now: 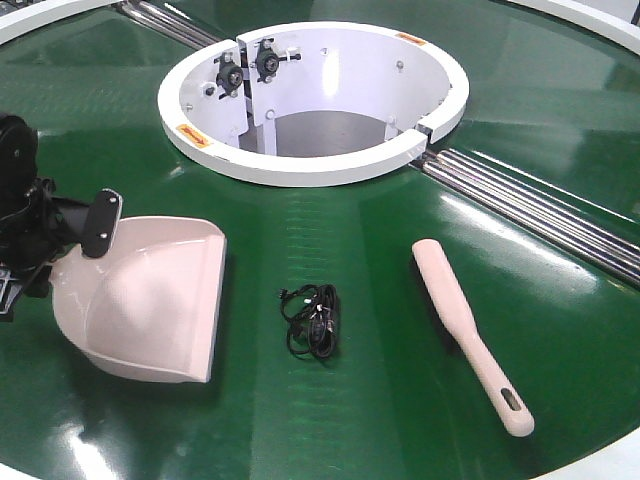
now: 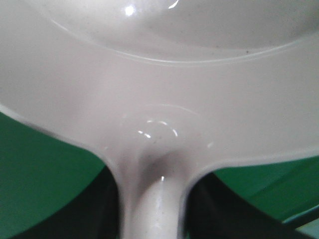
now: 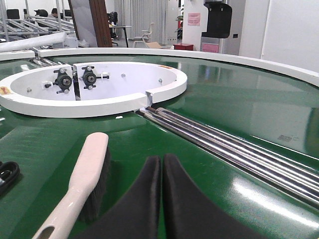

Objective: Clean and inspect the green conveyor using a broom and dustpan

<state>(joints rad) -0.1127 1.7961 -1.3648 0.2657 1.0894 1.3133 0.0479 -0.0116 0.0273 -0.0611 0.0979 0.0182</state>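
the dustpan (image 1: 150,305) lies on the green conveyor (image 1: 380,400) left of the cable bundle (image 1: 313,322), handle pinched by the left gripper (image 2: 152,214); the broom (image 1: 470,335) lies right of the bundle; the right gripper (image 3: 162,199), fingers pressed together and empty, should be opened before the broom handle is taken squarely.

The green conveyor (image 1: 380,420) is gleaming glossy dark green with pale light streaks, its rods (image 1: 540,215) shining chrome silver, and the round collar (image 1: 300,165) is showing plain white with small orange labels (image 1: 186,133). The dustpan (image 1: 150,300) and the broom (image 1: 465,330) are both showing beige-pink, the bristles (image 3: 98,189) dark, and the cable bundle (image 1: 313,320) is looking black.
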